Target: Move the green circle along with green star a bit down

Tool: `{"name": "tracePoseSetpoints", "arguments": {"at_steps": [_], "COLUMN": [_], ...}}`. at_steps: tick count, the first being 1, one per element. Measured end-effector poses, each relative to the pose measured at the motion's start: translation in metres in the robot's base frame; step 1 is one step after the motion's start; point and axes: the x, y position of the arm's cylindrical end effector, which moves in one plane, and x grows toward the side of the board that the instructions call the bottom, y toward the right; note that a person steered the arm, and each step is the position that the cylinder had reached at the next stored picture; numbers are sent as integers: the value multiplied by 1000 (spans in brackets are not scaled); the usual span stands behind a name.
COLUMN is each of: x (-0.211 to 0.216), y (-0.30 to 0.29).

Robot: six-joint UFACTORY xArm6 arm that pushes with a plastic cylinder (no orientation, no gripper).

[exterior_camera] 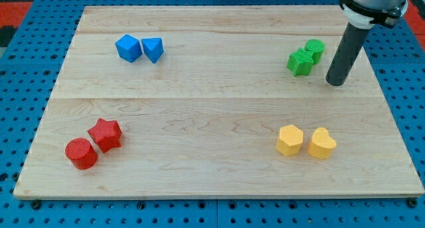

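Our green circle [315, 49] and green star [301, 62] sit touching near the surface's [212, 115] upper right, the circle above and right of the star. We carry no hand, only a rod holding nothing; my tip [336, 82] rests just right of the pair, seemingly below them, poorly placed for pushing down.

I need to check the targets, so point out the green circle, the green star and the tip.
green circle [315, 49], camera view, on its top face.
green star [300, 62], camera view, at its centre.
my tip [336, 82], camera view, the rod's very end, right of both green blocks.
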Motion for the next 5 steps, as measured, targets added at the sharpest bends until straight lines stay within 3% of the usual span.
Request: {"name": "tracePoseSetpoints", "arguments": {"at_steps": [3,4,5], "x": [0,-42,-69], "y": [12,83,73]}}
